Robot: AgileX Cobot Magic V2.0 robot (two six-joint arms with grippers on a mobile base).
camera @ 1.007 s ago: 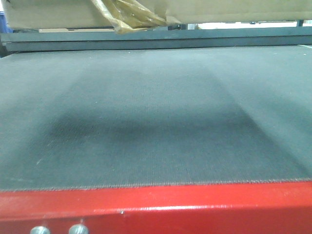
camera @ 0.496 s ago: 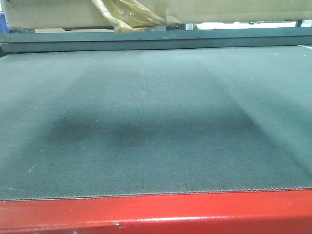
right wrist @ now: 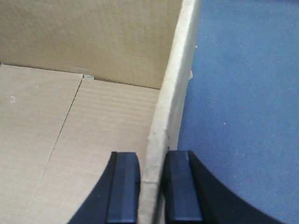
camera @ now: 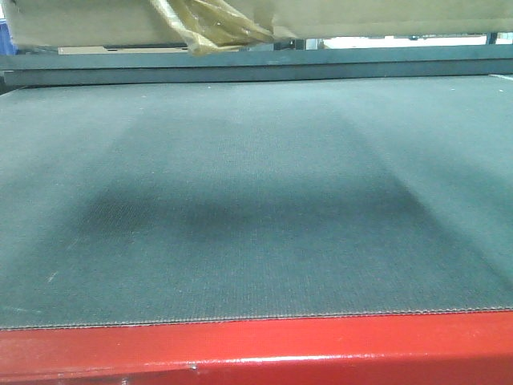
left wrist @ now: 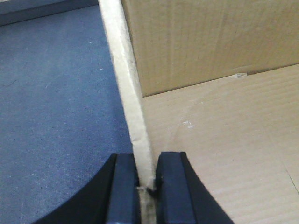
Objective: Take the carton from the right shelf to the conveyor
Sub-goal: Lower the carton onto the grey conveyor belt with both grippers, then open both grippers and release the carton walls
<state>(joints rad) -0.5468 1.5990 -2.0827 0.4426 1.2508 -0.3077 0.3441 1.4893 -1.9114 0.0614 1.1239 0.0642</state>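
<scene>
The brown carton shows along the top of the front view, with a wad of yellowish tape hanging from its lower seam. It hangs over the dark grey-green conveyor, which has a red edge nearest me. My left gripper is shut on the carton's left wall, one finger inside and one outside. My right gripper is shut the same way on the carton's right wall. The shelf is out of view.
A dark grey rail runs along the belt's far side. A bit of blue shows at the top left. In both wrist views the belt lies outside the carton's walls.
The front view has shifted: less of the red edge shows, and its two bolts have dropped out of sight. The carton keeps its place at the top.
</scene>
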